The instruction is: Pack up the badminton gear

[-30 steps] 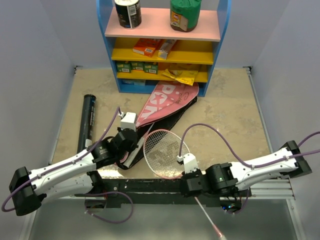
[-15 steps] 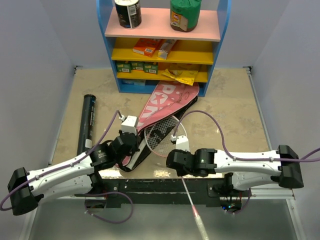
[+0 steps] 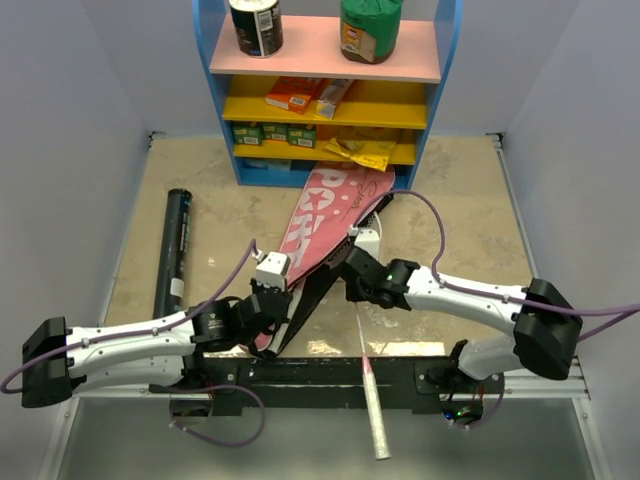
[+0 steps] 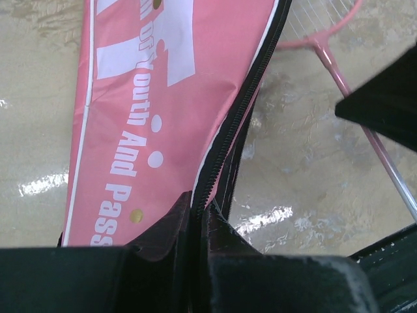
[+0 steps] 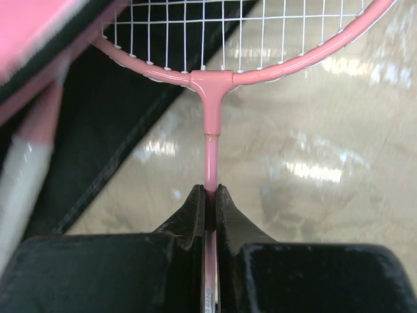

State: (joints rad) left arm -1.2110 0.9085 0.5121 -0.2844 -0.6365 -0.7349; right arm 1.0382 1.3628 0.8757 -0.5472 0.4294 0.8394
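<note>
Two grippers are meeting at the centre of the top view: the left gripper (image 4: 199, 225) is pinching the zipper edge of the pink racket bag (image 4: 150, 98), jaws closed on the fabric, while the right gripper (image 5: 210, 195) is clamping the pink racket (image 5: 212, 85) by its thin shaft (strung head overlapping the bag's black opening). The black tube (image 3: 175, 245) is lying at left-centre, well apart

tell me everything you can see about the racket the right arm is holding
The racket has a pink frame, white strings, a thin pink shaft and a white handle pointing toward the near side. The right tool is shut on the shaft just below the throat. The racket's head is partly tucked into the open side of the pink bag, over the black lining.
</note>
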